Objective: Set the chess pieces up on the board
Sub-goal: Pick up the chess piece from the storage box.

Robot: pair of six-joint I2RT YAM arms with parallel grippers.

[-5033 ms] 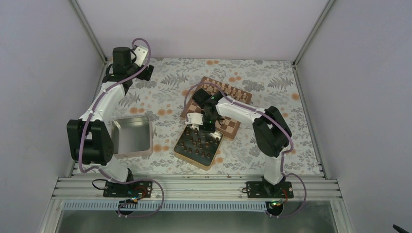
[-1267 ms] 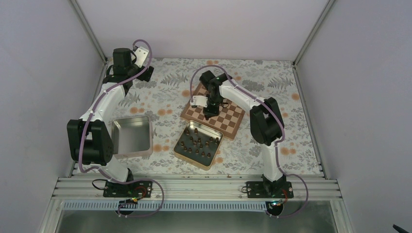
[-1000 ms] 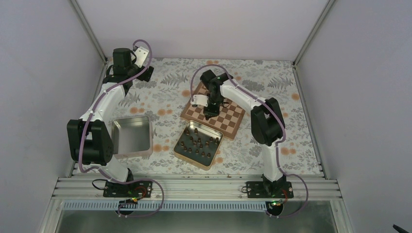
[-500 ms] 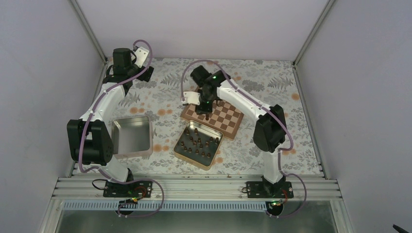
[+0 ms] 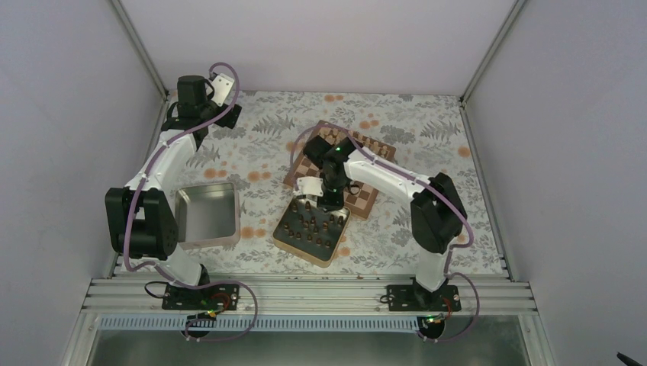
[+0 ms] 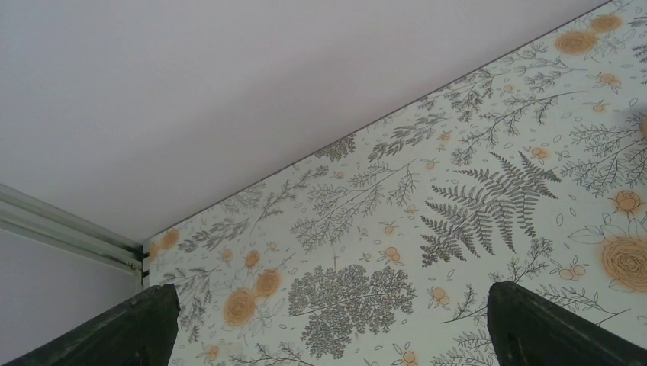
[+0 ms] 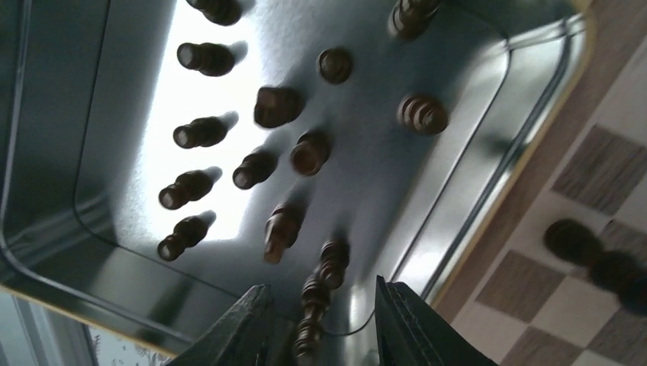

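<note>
- Top external view: square wooden chessboard [image 5: 357, 178] with tan and brown checks, flat on the floral-print counter [image 5: 427, 130], right of centre.
- Just beside its near edge: square metal tin [image 5: 299, 252] with the small dark brown wooden chessmen [image 5: 311, 223] inside, most of them upright.
- Above that tin's far rim: right tool [image 5: 329, 203], pointed down from an arm stretched across the board.
- Right wrist view: black fingers [image 7: 248, 324] spread apart, with one dark chessman [image 7: 313, 301] standing in the gap, nearer the picture-left finger; cannot tell whether touched.
- Same view, picture-right: two blurred dark shapes [image 7: 568, 236] on board squares.
- Beyond the left arm's base: second square metal tin [image 5: 206, 217], well apart from the board.
- Far left corner of the counter: left tool [image 5: 230, 114], well away from both tins.
- Left wrist view: its two dark fingertips [image 6: 114, 335] wide apart, nothing between them but leaf-and-flower print.
</note>
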